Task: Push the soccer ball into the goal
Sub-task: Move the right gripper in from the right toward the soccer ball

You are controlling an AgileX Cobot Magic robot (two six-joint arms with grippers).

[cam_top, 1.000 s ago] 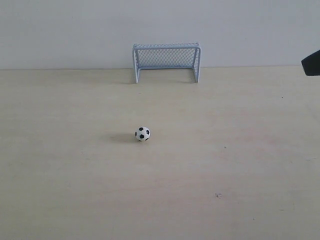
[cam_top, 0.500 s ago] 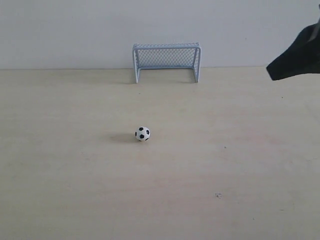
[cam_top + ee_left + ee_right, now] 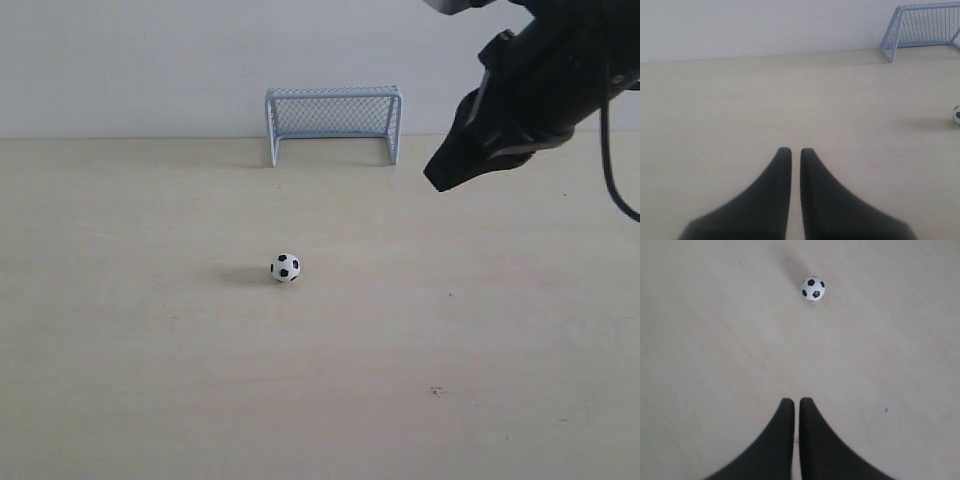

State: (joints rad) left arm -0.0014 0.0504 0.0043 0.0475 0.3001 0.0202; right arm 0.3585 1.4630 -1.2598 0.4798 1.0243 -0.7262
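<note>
The soccer ball [image 3: 285,267] is pictured at rest near the middle of the pale bench [image 3: 150,380], well apart from the goal [image 3: 333,92], which is set at the far edge against the wall with its open mouth turned toward the ball. The right gripper [image 3: 440,180] is seen hanging in the air over the right half of the bench, tilted down toward the ball and touching nothing. Its jaws are drawn almost together, with only a thin slit between them and nothing held. The left gripper [image 3: 795,151] is shown low over the bench nearer the left edge, its jaws likewise narrowed to a slit and empty, with the ball and goal off to its side. The approach is judged to be the step in hand, and no contact has yet been made. It would be done best if the right gripper were carried round to the side of the ball facing the near edge and lowered close to the bench, so that the ball is met at mid-height and not clipped from above. The jaws are best kept together, to serve as one blunt pusher. Since the ball lies opposite the left part of the goal mouth, a straight and gentle push toward the far edge should suffice. A glancing touch would likely send so light a ball wide of the posts.
</note>
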